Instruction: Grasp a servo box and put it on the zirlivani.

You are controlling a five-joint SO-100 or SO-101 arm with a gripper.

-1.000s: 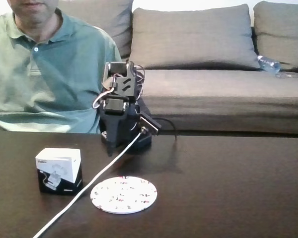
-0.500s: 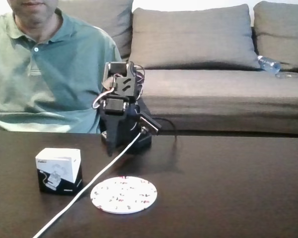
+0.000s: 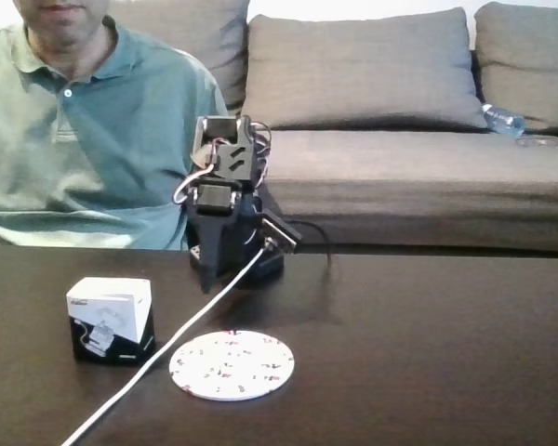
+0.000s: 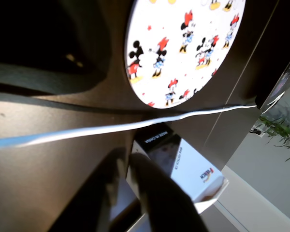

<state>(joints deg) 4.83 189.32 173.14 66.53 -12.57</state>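
Here the cube-like cardboard servo box (image 3: 111, 319) sits on the glossy dark table (image 3: 428, 353), just left of the flat round zirlivani (image 3: 232, 364), a white cable (image 3: 167, 348) between them. The folded arm (image 3: 225, 200) hides its gripper (image 4: 135, 193), a blurred dark shape in the wrist view; its jaws are shut. Nothing has shifted.

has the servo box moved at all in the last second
No. In the fixed view the servo box sits in the same spot left of the zirlivani and the white cable, with the same gap to both.
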